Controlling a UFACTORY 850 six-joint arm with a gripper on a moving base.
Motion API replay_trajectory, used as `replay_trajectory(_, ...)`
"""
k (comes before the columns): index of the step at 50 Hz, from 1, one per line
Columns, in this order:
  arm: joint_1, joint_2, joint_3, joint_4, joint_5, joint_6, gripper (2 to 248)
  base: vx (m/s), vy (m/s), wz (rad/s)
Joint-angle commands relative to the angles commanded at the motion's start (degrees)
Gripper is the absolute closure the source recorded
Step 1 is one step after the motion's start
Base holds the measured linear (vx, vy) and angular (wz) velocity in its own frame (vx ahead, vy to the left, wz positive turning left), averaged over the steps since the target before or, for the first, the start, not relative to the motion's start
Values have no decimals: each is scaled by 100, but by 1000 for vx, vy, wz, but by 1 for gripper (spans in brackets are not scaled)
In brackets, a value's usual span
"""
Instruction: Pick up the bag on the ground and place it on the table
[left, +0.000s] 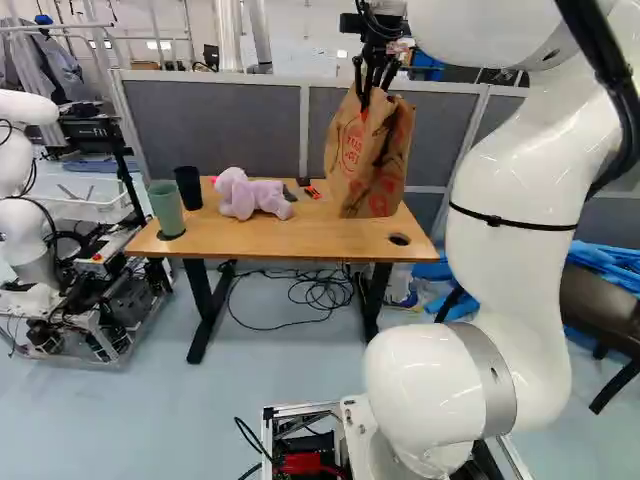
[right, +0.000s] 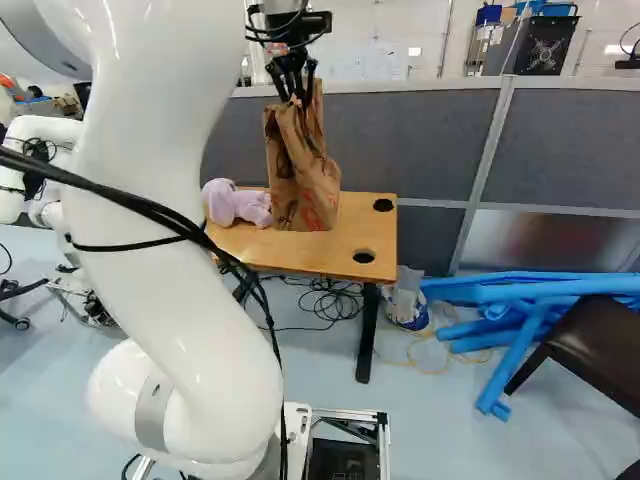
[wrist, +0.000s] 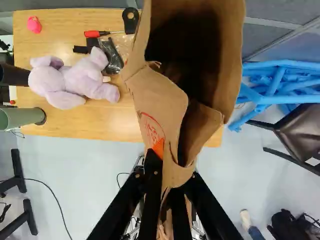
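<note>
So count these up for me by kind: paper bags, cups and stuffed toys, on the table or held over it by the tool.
Paper bag: 1
Cups: 2, a green cup and a dark cup
Stuffed toy: 1
Total: 4

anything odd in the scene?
Yes: the mouth of the paper bag looks ragged, possibly torn, with a crumpled flap just ahead of where the gripper pinches it. Also, cables lie loosely tangled under the table, a possible snag.
</note>
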Motion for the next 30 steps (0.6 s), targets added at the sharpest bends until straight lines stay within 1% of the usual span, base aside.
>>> replay_trajectory(10, 0, 0, 0, 0, 0, 0, 226, 101, -29, -15)
replay_trajectory(30, 0, 0, 0, 0, 0, 0, 226, 0, 0, 1)
